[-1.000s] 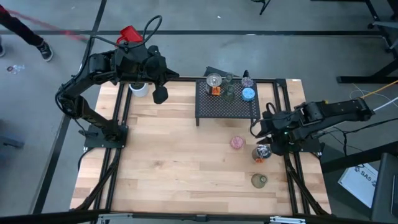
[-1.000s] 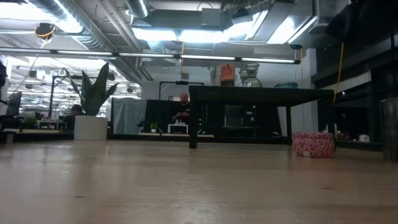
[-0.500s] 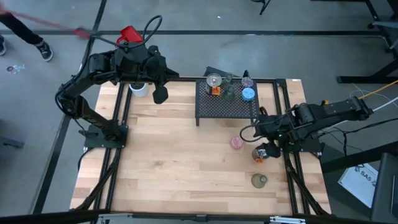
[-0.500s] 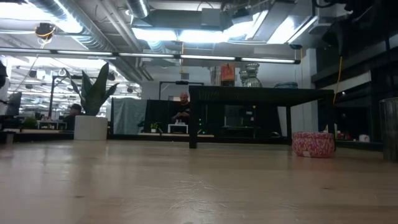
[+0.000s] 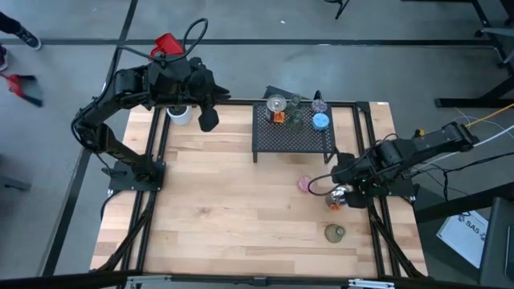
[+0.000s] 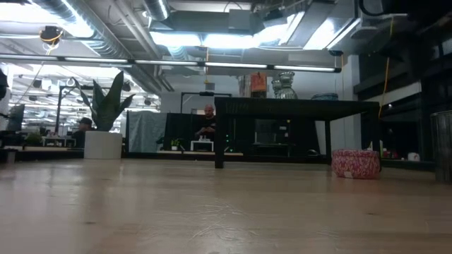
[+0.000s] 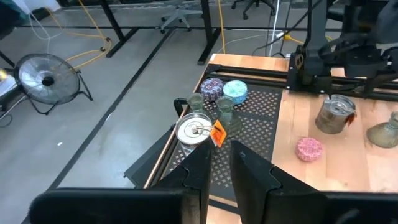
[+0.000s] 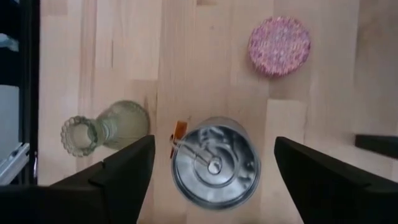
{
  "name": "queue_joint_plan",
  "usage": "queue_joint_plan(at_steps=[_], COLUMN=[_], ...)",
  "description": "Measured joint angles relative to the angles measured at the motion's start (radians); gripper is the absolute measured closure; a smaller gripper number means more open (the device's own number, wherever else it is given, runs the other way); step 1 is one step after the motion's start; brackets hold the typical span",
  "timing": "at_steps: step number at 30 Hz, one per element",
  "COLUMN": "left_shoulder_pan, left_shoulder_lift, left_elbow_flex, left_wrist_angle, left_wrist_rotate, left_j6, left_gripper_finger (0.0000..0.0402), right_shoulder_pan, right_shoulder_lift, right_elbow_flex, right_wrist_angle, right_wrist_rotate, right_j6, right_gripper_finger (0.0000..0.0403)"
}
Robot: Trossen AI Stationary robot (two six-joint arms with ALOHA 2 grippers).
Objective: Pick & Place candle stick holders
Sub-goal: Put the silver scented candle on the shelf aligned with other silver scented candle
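Note:
A silvery holder with an orange tag (image 8: pixel 214 165) stands on the table near its right edge. My right gripper (image 5: pixel 331 188) hangs open over it, pointing steeply down, one finger on either side and neither touching it. Beside it are a pink speckled holder (image 8: pixel 279 46) and an olive-green glass holder (image 8: pixel 106 130). On the black mesh rack (image 5: pixel 293 138) stand another silvery holder (image 7: pixel 194 129), a blue one (image 7: pixel 235 91), a purple-speckled one (image 7: pixel 212 88) and small green glass ones (image 7: pixel 225 109). My left gripper (image 5: pixel 207 120) waits high over the far left, fingers nearly together and empty.
A white pot with a green plant (image 6: pixel 104 134) stands at the table's far left corner, under my left arm. The rack's legs stand on the far right part of the table. Bare wood stretches across the middle and the near left (image 5: pixel 217 209).
My right gripper has opened wide, tipped further downward and sunk toward the table's near edge, coming over the silvery holder. The holders have not moved.

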Motion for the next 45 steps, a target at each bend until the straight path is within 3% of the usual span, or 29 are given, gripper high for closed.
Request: queue_joint_plan(at_steps=[7,30,45], left_shoulder_pan=[0.0,0.0,0.0], left_shoulder_lift=[0.0,0.0,0.0], left_elbow_flex=[0.0,0.0,0.0], left_wrist_angle=[0.0,0.0,0.0], left_wrist_rotate=[0.0,-0.01,-0.01], left_j6=[0.0,-0.009,-0.037], left_gripper_finger=[0.0329,0.0272,0.0246], right_shoulder_pan=[0.031,0.11,0.128], right_shoulder_lift=[0.015,0.024,0.113], right_elbow_flex=[0.0,0.0,0.001], right_wrist_angle=[-0.022,-0.074,-0.1], right_wrist_rotate=[0.002,0.003,0.004], right_j6=[0.024,0.061,0.106], right_gripper_finger=[0.0053,0.0052,0.0045])
